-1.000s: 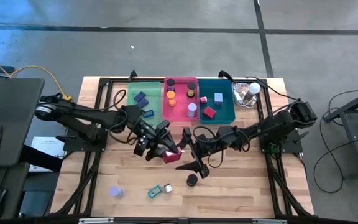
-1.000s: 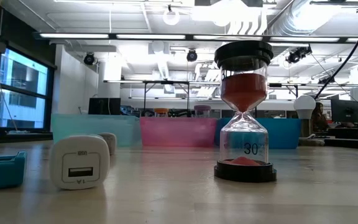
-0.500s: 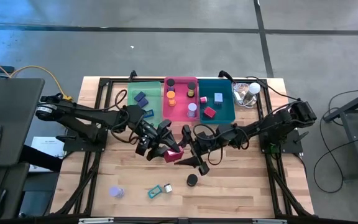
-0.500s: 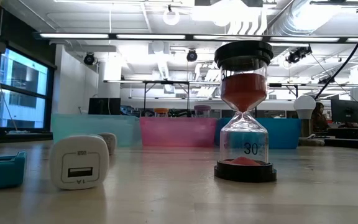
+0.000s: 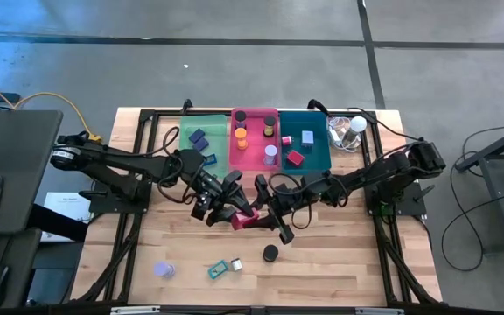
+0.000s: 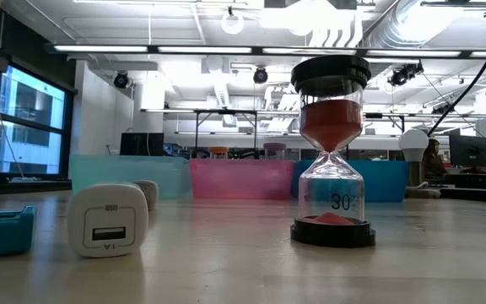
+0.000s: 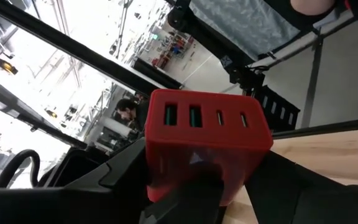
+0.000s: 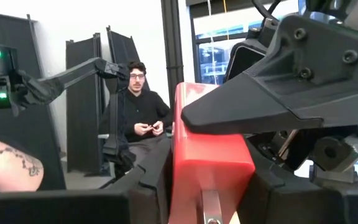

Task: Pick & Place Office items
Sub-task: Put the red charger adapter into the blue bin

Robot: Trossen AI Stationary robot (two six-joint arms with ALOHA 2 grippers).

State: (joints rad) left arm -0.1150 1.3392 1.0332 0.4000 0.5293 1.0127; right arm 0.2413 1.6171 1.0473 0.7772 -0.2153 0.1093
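A red block with charging ports (image 5: 246,219) hangs above the middle of the table between both grippers. My left gripper (image 5: 231,208) holds it from the table's left; the block's port face shows in the left wrist view (image 7: 207,140). My right gripper (image 5: 268,214) comes from the table's right and is shut on the same block (image 8: 209,155). Other office items lie in the green tray (image 5: 191,150), pink tray (image 5: 254,162) and teal tray (image 5: 320,162). An hourglass (image 5: 271,253) stands on the near table. My left gripper pinches the red block between its two fingers, below the port face (image 7: 191,186). It comes slanting from the table's left, and the block is clear of the table. My right gripper has the block between its two fingers, on its two side faces (image 8: 182,180), coming level from the table's right. One left finger (image 8: 278,81) lies across the block's top in this view.
Near the front edge are a purple cylinder (image 5: 164,269), a teal clip (image 5: 220,269) and a white charger (image 5: 236,263). The low view shows the hourglass (image 6: 332,152) and the charger (image 6: 108,219) close up. A clear plastic lump with a white ball (image 5: 348,129) sits at the far right.
My right gripper has closed on the red block held by my left gripper. The block has stayed lifted at about the same place.
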